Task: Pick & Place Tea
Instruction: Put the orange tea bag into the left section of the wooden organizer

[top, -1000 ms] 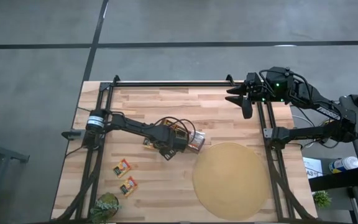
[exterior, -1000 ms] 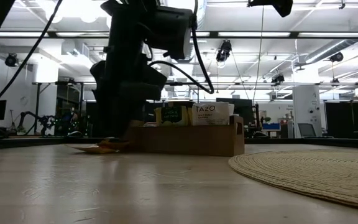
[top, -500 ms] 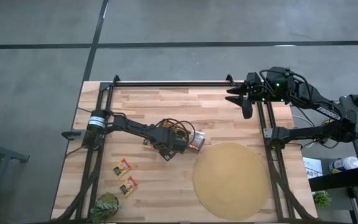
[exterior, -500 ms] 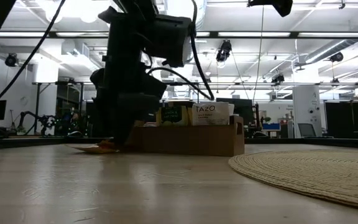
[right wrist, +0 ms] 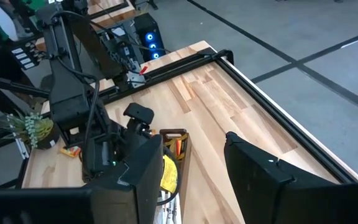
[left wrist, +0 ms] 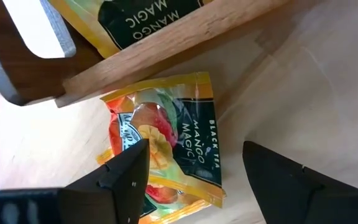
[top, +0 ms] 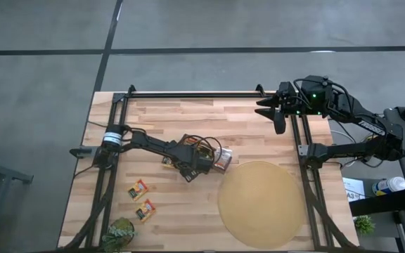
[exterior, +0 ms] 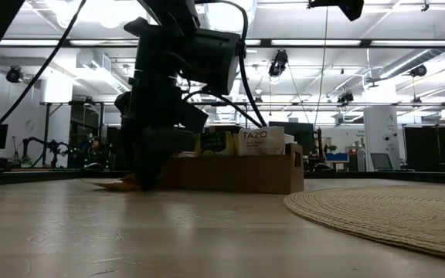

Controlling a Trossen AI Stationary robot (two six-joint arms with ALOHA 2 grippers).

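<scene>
A mango tea sachet [left wrist: 166,155] lies flat on the table against the outer wall of the brown wooden box [left wrist: 166,56], which holds more sachets [exterior: 242,141] standing upright. My left gripper [left wrist: 197,180] is open and points down low over that sachet. One finger [left wrist: 126,180] is over its edge and the other [left wrist: 284,180] is over bare wood; I cannot tell whether either touches it. Two more sachets [top: 138,189] [top: 145,209] lie near the front left. My right gripper [right wrist: 197,180] waits open, high at the far right [top: 273,112].
A big round tan mat [top: 262,204] lies at the front right beside the box [top: 206,153]. A small potted plant [top: 121,233] stands at the front left corner. Black frame rails [top: 188,93] run along the far, left and right sides of the table.
My left gripper has sunk toward the sachet beside the box, staying open. The sachet and the box have kept their places.
</scene>
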